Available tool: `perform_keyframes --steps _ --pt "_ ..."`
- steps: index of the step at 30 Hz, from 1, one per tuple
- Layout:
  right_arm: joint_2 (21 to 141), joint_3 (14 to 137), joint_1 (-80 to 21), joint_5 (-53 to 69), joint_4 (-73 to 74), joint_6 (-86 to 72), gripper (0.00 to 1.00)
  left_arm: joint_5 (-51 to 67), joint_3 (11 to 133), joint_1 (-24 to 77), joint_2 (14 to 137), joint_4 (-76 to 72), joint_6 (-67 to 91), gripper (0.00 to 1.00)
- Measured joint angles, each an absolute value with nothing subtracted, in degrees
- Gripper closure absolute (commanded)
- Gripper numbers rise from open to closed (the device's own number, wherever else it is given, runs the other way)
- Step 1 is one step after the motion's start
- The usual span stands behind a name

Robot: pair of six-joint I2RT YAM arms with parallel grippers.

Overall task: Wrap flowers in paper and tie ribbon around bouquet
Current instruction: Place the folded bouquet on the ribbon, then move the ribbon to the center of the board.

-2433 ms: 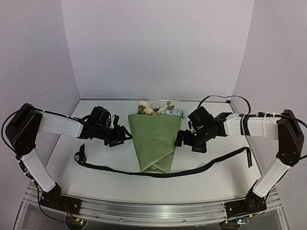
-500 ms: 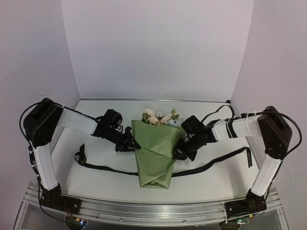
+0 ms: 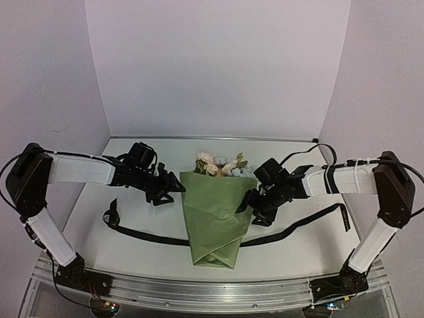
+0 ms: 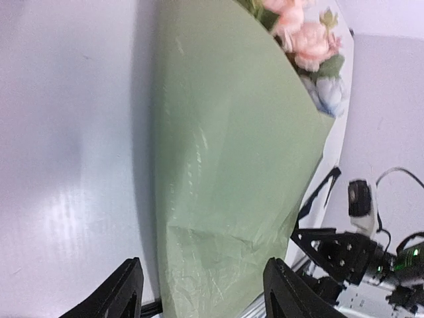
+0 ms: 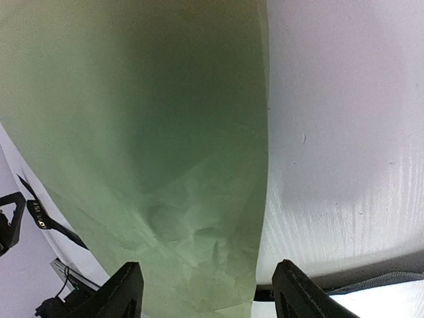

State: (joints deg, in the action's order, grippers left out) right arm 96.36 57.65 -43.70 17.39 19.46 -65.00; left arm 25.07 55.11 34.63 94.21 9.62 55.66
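Bouquet (image 3: 215, 212) is found lying flat on the worktop (image 3: 298, 255), with its narrow folded end toward the arm bases and the flowers (image 3: 218, 164) showing at its wide far end. Wrapping is judged done, since the olive paper (image 4: 225, 165) is folded into a cone round the stems; tying is not yet begun. The ribbon (image 3: 142, 233) is laid across the worktop beneath the bouquet's lower part, with a looped end out to the bouquet's left and a long tail out to its right. The left tool (image 3: 171, 189) is seen just beside the bouquet's left edge, its jaws spread wide and nothing held. The right tool (image 3: 246, 204) is seen against the bouquet's right edge, likewise spread wide with nothing clamped, though whether a finger touches the paper cannot be told. The bouquet is judged light and soft: thin creased paper is easily crushed, and the folds may spring apart, as no fastening is seen on them. It is best steadied at the narrow waist of the cone, away from the blooms. The ribbon is judged limp and flat against the worktop, so it is best pinched at its free ends on either side of the bouquet, where it can be lifted clear.
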Motion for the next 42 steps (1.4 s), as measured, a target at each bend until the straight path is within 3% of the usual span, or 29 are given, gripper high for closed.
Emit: perform_keyframes --steps 5,10,17,26,36,38,42 --pt "91.40 57.93 -43.63 13.34 23.68 -59.82 0.18 12.34 52.69 30.38 83.69 19.08 58.87 0.33" --pt "86.19 57.10 -42.65 10.12 27.32 -55.56 0.21 -1.73 48.25 28.81 74.21 30.15 64.40 0.37" --pt "80.35 50.34 -38.87 7.53 29.09 -53.18 0.24 -14.79 43.87 27.30 71.05 41.13 70.90 0.44" --pt "75.92 42.90 -34.90 5.60 30.10 -52.87 0.25 -17.33 42.23 25.51 77.07 38.68 67.10 0.57" --pt "67.82 34.73 -29.05 2.52 30.14 -53.99 0.05 -15.88 41.16 24.11 82.68 32.73 64.36 0.67" --pt "67.45 33.66 -27.38 2.20 30.24 -54.51 0.04 -15.70 40.66 23.52 83.07 32.29 64.47 0.72" --pt "67.48 33.10 -24.70 0.90 30.60 -55.14 0.07 -14.80 40.36 22.00 84.34 30.82 63.87 0.92"
